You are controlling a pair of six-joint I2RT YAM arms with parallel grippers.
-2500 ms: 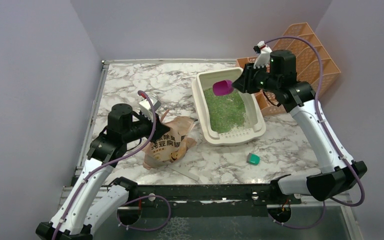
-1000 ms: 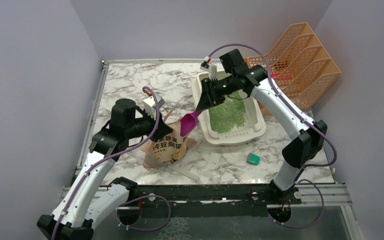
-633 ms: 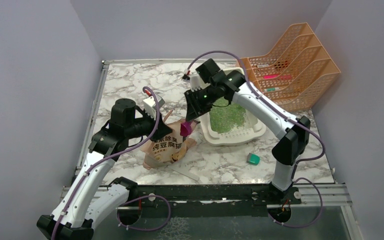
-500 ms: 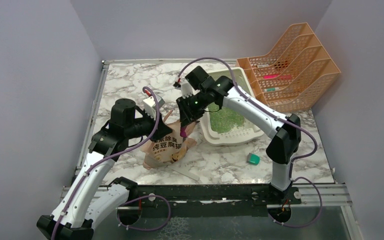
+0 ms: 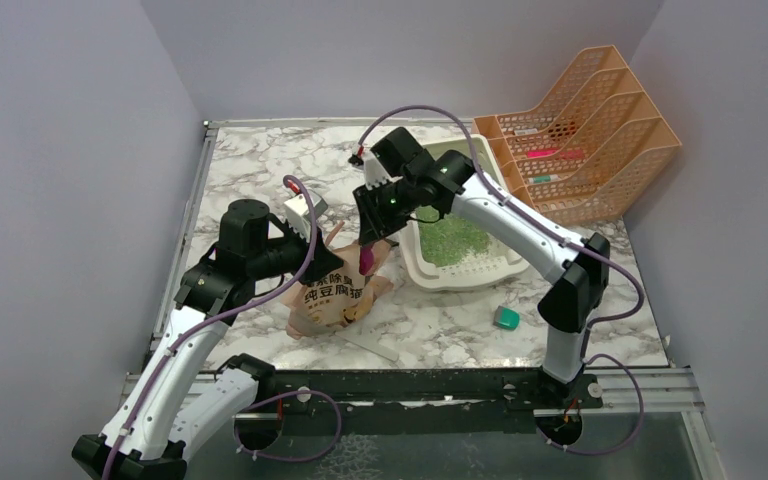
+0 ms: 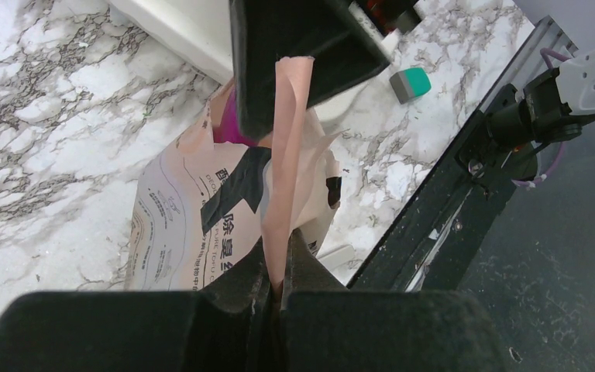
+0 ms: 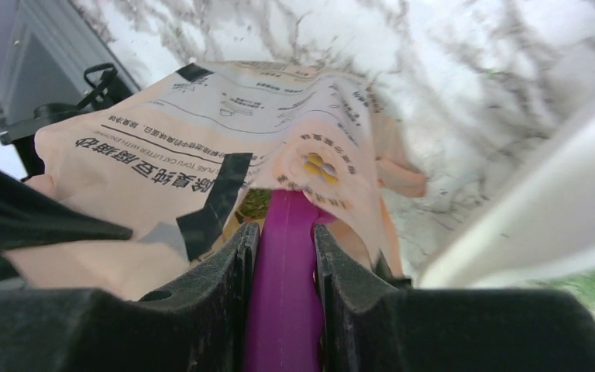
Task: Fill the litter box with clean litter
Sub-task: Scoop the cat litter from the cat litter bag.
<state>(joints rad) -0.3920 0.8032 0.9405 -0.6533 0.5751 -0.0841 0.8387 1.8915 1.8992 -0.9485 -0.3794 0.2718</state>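
The cream-white litter box [image 5: 466, 279] stands right of centre, with green clean litter [image 5: 452, 238] spread inside it. Left of it stands a tan paper bag [image 5: 333, 293] printed with dark characters. My left gripper [image 5: 310, 238] is shut on the bag's upper edge [image 6: 288, 155] and holds the mouth open. Over the bag, my right gripper [image 5: 371, 236] is shut on the handle of a magenta scoop [image 7: 285, 271]. The scoop's head points down into the bag mouth and is mostly hidden by the paper. A little green litter [image 7: 256, 204] shows inside the bag.
An orange mesh file rack [image 5: 582, 130] stands at the back right, beside the litter box. A small teal block [image 5: 506, 318] lies in front of the box. A pale strip [image 5: 368, 346] lies near the bag's base. A black rail [image 5: 410, 385] runs along the table's front edge.
My right arm has swung left from over the litter box to the bag, and the magenta scoop has gone down into the bag mouth. The left gripper has kept its hold.
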